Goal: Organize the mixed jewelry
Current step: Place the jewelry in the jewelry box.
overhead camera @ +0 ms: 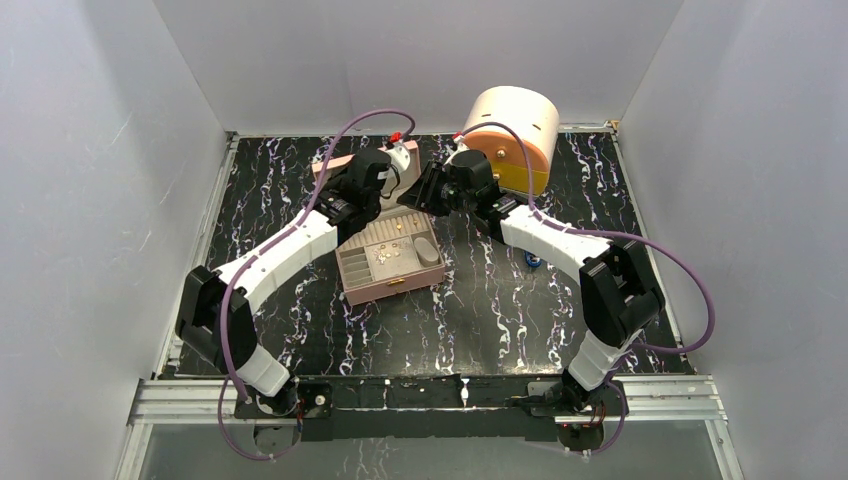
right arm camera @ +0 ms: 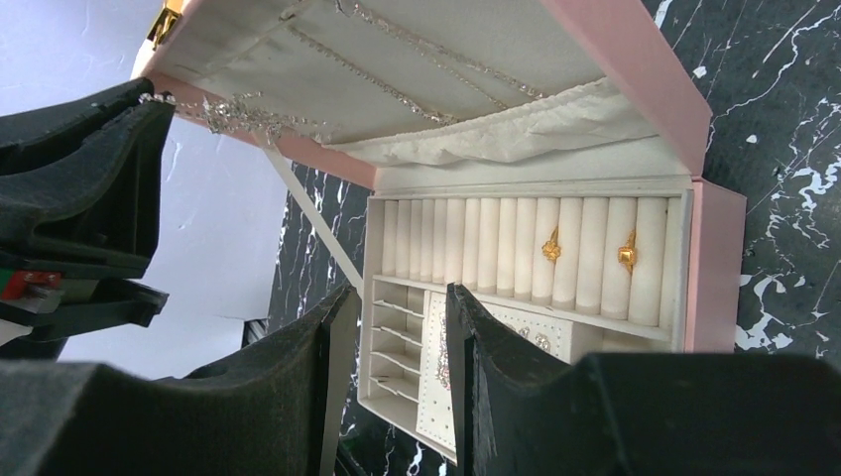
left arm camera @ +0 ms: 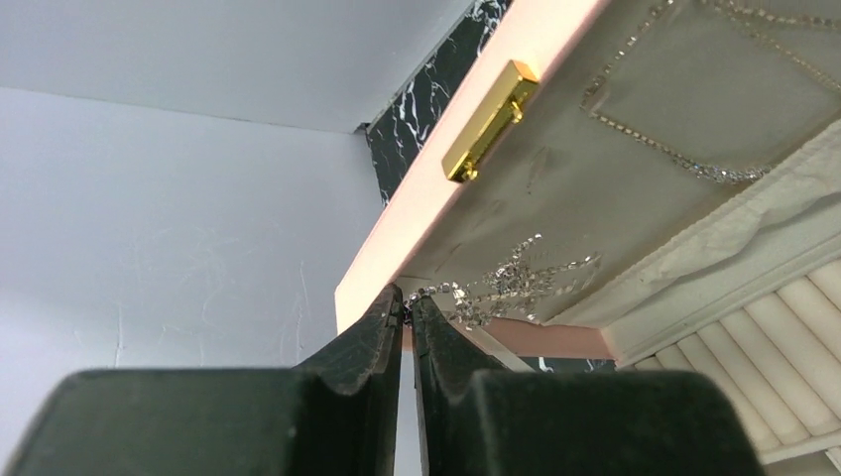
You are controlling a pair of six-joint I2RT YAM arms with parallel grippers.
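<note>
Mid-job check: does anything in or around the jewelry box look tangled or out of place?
Yes. On the inside of the open lid, one silver chain is bunched in a tangle while the other chains run straight. Its end is pinched in the shut left gripper at the lid's edge.

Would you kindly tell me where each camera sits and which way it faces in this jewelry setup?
Top external: fixed above and behind the bases, looking down on the table; left arm and right arm reach toward the pink box.
Left wrist: looks along the left gripper, shut on a silver chain, at the lid lining.
Right wrist: looks over the open right gripper into the box's ring rolls, a gold ring among them.
Shared: both wrist views show lid and chain.
</note>
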